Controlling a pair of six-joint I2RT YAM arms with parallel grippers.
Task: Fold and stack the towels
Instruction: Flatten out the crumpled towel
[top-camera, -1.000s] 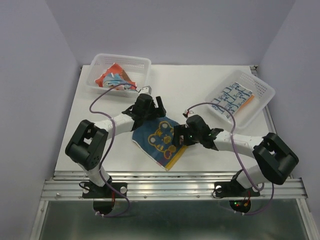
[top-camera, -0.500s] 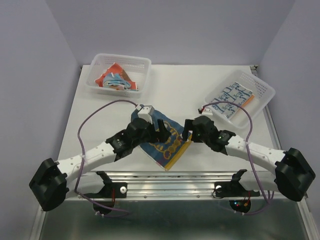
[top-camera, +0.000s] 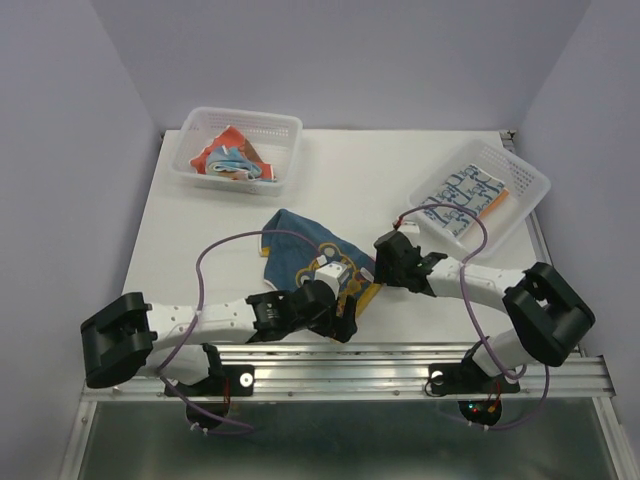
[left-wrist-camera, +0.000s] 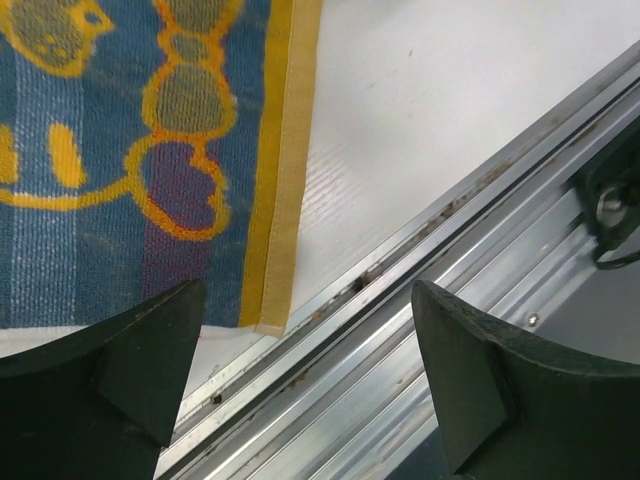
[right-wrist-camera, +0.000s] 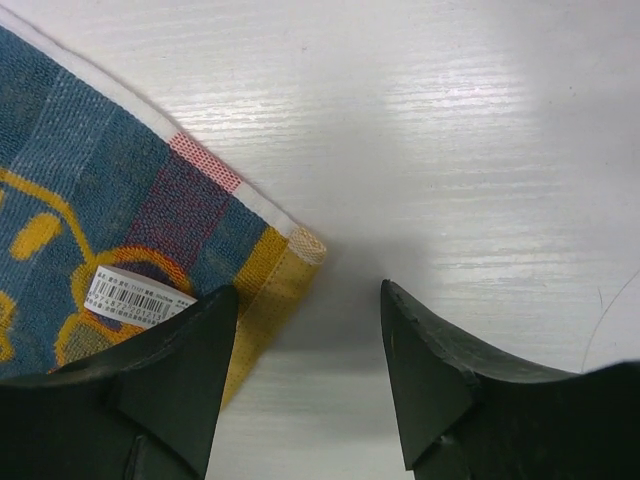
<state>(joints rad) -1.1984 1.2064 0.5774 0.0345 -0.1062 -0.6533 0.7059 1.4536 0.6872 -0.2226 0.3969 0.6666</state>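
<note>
A navy towel with a yellow bear (top-camera: 295, 240) lies spread flat on the white table. My left gripper (top-camera: 347, 322) hangs open over the towel's near corner (left-wrist-camera: 268, 322), right at the table's front rail, with nothing between its fingers. In the left wrist view that gripper (left-wrist-camera: 305, 300) straddles the corner and the rail. My right gripper (top-camera: 383, 268) sits at the towel's right corner (right-wrist-camera: 303, 245). It (right-wrist-camera: 308, 292) is open, narrower than the left, one finger (right-wrist-camera: 170, 390) over the yellow hem and the other over bare table.
A white lattice basket (top-camera: 283, 125) at the back left holds crumpled red-orange and light blue towels (top-camera: 232, 158). Another basket (top-camera: 530, 180) at the right holds a folded white towel with blue print (top-camera: 462, 198) on an orange one. An aluminium rail (top-camera: 350, 368) runs along the front edge.
My left arm has swung from the towel's far side down to its near corner by the rail. The right gripper has moved to the towel's right corner and narrowed its jaws.
</note>
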